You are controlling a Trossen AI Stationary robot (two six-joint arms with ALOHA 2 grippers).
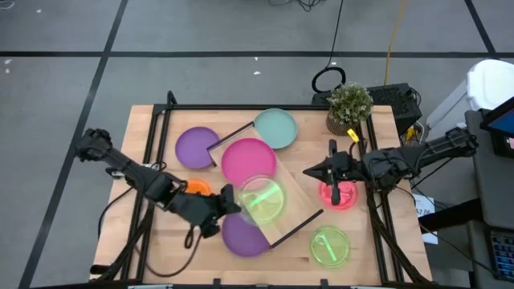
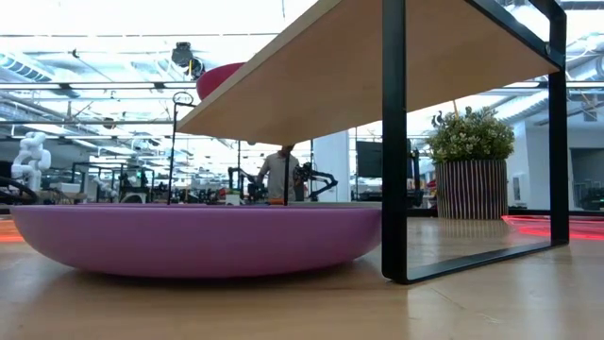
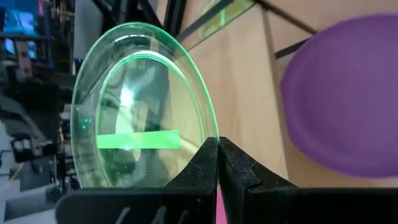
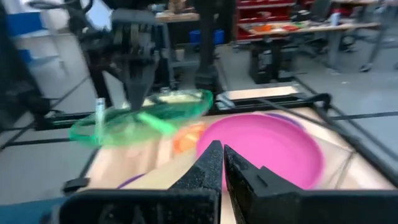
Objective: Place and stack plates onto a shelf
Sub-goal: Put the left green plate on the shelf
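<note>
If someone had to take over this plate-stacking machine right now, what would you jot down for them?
Left gripper: shut on the rim of a clear green plate, held above the shelf.
Right gripper: shut, empty, in the air beside the shelf's right long side near the red plate.
Done: magenta plate lies on the shelf.
Left: set the held green plate down; then the purple plate, teal plate, orange plate, red plate, second green plate, and the purple plate under the shelf, all on the table.
</note>
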